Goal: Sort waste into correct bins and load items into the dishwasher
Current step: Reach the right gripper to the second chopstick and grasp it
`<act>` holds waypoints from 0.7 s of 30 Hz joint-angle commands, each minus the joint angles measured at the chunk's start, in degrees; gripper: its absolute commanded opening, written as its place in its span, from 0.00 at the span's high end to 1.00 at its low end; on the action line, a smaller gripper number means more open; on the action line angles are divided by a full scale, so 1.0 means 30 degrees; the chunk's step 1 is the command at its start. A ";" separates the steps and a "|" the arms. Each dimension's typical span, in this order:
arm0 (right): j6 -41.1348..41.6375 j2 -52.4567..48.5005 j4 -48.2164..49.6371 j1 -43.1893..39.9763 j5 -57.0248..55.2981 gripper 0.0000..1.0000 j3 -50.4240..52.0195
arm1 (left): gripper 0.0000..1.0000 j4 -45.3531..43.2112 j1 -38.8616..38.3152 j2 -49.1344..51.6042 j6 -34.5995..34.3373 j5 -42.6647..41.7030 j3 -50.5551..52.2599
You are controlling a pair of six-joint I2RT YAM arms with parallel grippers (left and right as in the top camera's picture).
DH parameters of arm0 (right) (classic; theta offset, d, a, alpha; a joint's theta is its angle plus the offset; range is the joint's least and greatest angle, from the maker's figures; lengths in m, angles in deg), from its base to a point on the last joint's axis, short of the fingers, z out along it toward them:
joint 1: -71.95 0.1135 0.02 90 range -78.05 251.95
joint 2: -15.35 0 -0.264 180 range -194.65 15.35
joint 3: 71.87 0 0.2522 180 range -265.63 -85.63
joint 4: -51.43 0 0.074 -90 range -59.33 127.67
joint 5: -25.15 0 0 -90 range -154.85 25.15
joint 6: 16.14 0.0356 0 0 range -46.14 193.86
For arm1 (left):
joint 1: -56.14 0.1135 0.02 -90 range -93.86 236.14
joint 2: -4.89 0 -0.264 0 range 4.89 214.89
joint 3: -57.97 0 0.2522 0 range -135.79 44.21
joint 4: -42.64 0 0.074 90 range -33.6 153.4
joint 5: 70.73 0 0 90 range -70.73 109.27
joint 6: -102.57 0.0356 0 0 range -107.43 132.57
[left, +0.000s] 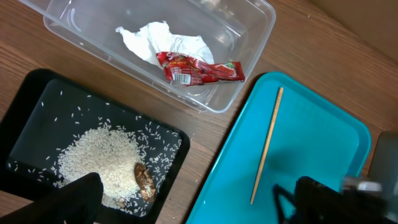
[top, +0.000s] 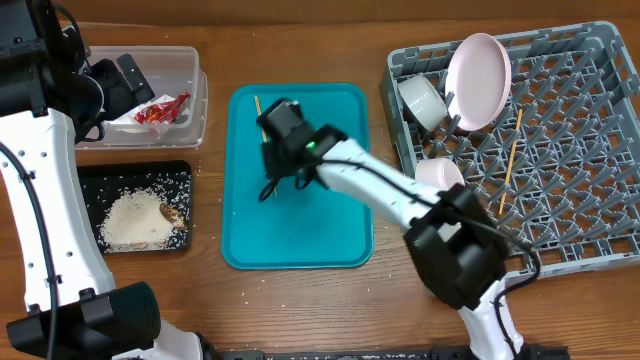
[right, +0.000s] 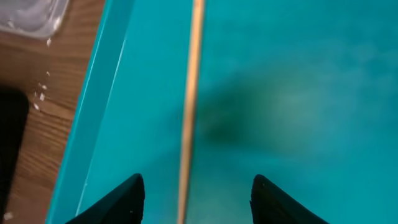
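Note:
A wooden chopstick (right: pixel 189 93) lies on the teal tray (top: pixel 300 230); it also shows in the left wrist view (left: pixel 266 146). My right gripper (right: pixel 196 199) is open low over it, one finger on each side, not touching; in the overhead view it (top: pixel 270 160) hides most of the stick. My left gripper (top: pixel 125 85) is open and empty above the clear tub (top: pixel 195 100), which holds the napkin (left: pixel 155 40) and red wrapper (left: pixel 199 68). The black tray (top: pixel 90 180) holds rice (left: pixel 99 165) and a brown lump (left: pixel 145 180).
The grey dish rack (top: pixel 580 200) at the right holds the plate (top: pixel 478 80) on edge, a bowl (top: pixel 422 100), another pale vessel (top: pixel 440 175) and a second chopstick (top: pixel 511 160). A few rice grains lie on the wood by the black tray.

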 commanded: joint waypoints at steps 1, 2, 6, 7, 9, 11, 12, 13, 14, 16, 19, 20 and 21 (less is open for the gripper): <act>-0.0503 -0.0882 0.0998 0.1078 -0.2302 0.42 -0.0087 | 0.00 -0.0007 0.0087 -0.0015 0.0226 -0.0138 -0.0423; -0.0503 -0.1137 0.1202 0.1239 -0.2506 0.42 -0.0087 | 0.00 -0.0007 0.0087 -0.0015 0.0226 -0.0146 -0.0423; -0.0503 -0.2018 0.1464 0.1362 -0.2630 0.42 -0.0095 | 0.00 -0.0007 0.0087 -0.0015 0.0226 -0.0138 -0.0423; -0.0503 -0.2237 0.1464 0.1362 -0.2623 0.42 -0.0095 | 0.00 -0.0007 0.0087 -0.0015 0.0226 -0.0146 -0.0423; -0.0503 -0.2543 0.1450 0.1326 -0.2608 0.43 -0.0095 | 0.00 -0.0007 0.0087 -0.0015 0.0226 -0.0146 -0.0423; -0.0503 -0.2550 0.1457 0.1326 -0.2543 0.46 -0.0095 | 0.00 -0.0007 0.0087 -0.0015 0.0226 -0.0138 -0.0423; -0.0503 -0.2550 0.1450 0.1326 -0.2543 0.51 -0.0095 | 0.00 -0.0007 0.0087 -0.0015 0.0226 -0.0138 -0.0423; -0.0503 -0.2550 0.1443 0.1326 -0.2543 0.55 -0.0095 | 0.00 -0.0015 0.0087 -0.0015 0.0226 -0.0146 -0.0423; -0.0495 -0.2550 0.1362 0.1326 -0.2535 0.59 -0.0095 | 0.00 -0.0007 0.0087 -0.0015 0.0226 -0.0138 -0.0423; -0.0481 -0.2550 0.0867 0.1326 -0.2171 0.67 -0.0095 | 0.00 -0.0007 0.0087 -0.0015 0.0226 -0.0138 -0.0423; -0.0066 -0.2550 -0.0539 0.1319 -0.1144 0.74 -0.0095 | 0.00 -0.0007 0.0087 -0.0015 0.0226 -0.0138 -0.0423; 0.0364 -0.2550 -0.1093 0.1282 -0.0991 0.77 -0.0095 | 0.00 -0.0007 0.0087 -0.0015 0.0226 -0.0146 -0.0423; 0.0670 -0.2550 -0.1719 0.1239 -0.0670 0.80 -0.0095 | 0.00 -0.0007 0.0087 -0.0015 0.0226 -0.0138 -0.0423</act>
